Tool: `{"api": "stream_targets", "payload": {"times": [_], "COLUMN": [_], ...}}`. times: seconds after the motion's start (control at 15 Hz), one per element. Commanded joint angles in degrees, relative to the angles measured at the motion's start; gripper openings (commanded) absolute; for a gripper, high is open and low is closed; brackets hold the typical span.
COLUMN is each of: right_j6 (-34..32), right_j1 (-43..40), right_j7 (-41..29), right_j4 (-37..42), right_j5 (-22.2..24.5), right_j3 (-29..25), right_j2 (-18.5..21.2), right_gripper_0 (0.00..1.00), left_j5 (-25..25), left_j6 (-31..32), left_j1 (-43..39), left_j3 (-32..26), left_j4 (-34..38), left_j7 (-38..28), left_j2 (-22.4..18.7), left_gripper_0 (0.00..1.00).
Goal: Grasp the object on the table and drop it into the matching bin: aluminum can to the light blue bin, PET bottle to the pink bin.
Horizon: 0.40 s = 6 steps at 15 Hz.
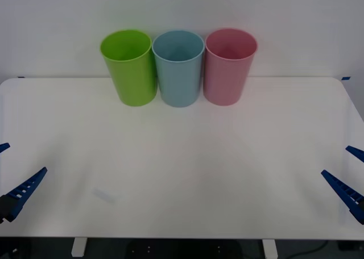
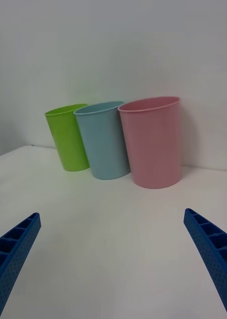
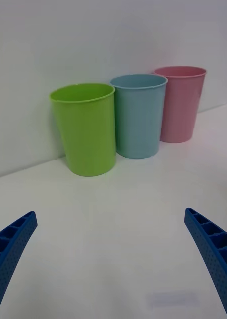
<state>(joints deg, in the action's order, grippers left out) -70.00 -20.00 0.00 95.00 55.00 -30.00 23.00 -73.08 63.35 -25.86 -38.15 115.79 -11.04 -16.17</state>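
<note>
The object, whether aluminum can or PET bottle, is out of view. At the back of the white table (image 1: 187, 174) stands the light blue bin (image 1: 179, 71) (image 2: 104, 142) (image 3: 138, 117), and the pink bin (image 1: 228, 70) (image 2: 154, 144) (image 3: 180, 104) touches its right side. My left gripper (image 1: 27, 157) (image 3: 111, 214) hovers open over the table's front left edge with nothing between its fingers. Over the front right edge my right gripper (image 1: 335, 160) (image 2: 112, 213) is open too, also with nothing in it. Both are far from the bins.
A lime green bin (image 1: 132, 70) (image 2: 69, 138) (image 3: 87, 130) stands left of the light blue one, against the white wall. A faint pale mark (image 1: 105, 195) (image 3: 170, 300) lies on the tabletop near the left gripper.
</note>
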Motion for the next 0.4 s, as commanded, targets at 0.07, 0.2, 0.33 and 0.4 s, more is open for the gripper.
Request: {"api": "stream_targets", "payload": {"times": [0.07,0.2,0.33,0.4], "right_j6": [0.0,0.0,0.0,0.0], "right_j1": [0.0,0.0,0.0,0.0], "right_j7": [0.0,0.0,0.0,0.0], "right_j4": [0.0,0.0,0.0,0.0], "right_j5": [0.0,0.0,0.0,0.0], "right_j3": [0.0,0.0,0.0,0.0], "right_j2": [0.0,0.0,0.0,0.0], "right_gripper_0": [1.0,1.0,1.0,1.0], "left_j5": [0.83,1.36,1.36,1.36], "left_j6": [-0.51,-0.51,-0.6,-0.6], "left_j1": [-1.65,-1.91,-2.0,-2.0], "left_j3": [0.0,0.0,0.18,0.18], "left_j4": [-0.04,-0.04,-0.13,-0.13], "left_j7": [0.23,0.14,-0.03,-0.03], "left_j2": [0.0,0.0,0.0,0.0], "left_gripper_0": [1.0,1.0,1.0,1.0]}}
